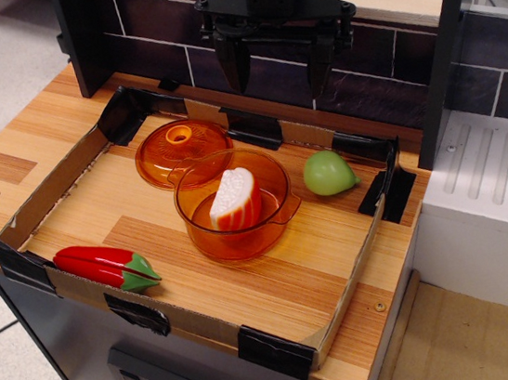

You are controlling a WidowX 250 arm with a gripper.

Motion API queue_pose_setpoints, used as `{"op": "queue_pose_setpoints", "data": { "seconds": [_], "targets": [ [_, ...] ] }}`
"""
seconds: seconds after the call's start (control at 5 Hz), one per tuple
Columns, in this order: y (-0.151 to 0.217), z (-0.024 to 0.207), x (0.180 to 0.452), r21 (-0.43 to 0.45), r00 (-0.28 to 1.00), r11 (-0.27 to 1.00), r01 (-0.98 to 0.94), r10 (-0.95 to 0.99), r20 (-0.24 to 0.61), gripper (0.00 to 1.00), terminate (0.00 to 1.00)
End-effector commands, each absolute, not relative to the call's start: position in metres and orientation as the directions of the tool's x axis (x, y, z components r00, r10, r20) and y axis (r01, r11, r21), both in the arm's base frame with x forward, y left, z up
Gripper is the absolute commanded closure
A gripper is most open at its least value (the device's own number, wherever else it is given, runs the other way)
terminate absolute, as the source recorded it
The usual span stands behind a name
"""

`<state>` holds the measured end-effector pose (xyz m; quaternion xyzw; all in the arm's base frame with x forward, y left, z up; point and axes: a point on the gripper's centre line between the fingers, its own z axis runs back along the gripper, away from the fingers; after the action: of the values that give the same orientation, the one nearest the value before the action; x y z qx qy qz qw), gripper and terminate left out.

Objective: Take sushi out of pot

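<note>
The sushi (235, 199), white rice with an orange white-striped salmon side, stands on edge inside the translucent orange pot (270, 237) near the middle of the wooden table. My black gripper (279, 79) hangs high above and behind the pot, in front of the dark brick wall. Its two fingers are spread apart and hold nothing.
A domed orange lid (180, 150) with a knob lies just behind-left of the pot. A green pear toy (329, 173) sits to the right. A red-and-green pepper toy (107, 266) lies at the front left. A low cardboard rim (57, 185) with black tape fences the table; a white drainer (500, 176) stands right.
</note>
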<state>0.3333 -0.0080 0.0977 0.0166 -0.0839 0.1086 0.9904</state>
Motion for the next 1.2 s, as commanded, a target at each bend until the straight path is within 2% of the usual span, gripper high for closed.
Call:
{"op": "queue_pose_setpoints", "data": {
  "seconds": [0.0, 0.2, 0.4, 0.6, 1.0],
  "targets": [
    [-0.008, 0.098, 0.333, 0.015, 0.962, 0.976, -0.218, 0.212, 0.170, 0.00, 0.00],
    [0.006, 0.105, 0.325, 0.000, 0.957, 0.974, -0.227, 0.223, 0.187, 0.00, 0.00],
    [0.027, 0.106, 0.316, -0.026, 0.972, 0.980, -0.197, 0.199, 0.127, 0.00, 0.00],
    [0.041, 0.100, 0.307, -0.015, 0.972, 0.982, -0.189, 0.189, 0.140, 0.00, 0.00],
    [0.048, 0.072, 0.288, -0.033, 0.977, 0.978, -0.204, 0.206, 0.062, 0.00, 0.00]
  ]
}}
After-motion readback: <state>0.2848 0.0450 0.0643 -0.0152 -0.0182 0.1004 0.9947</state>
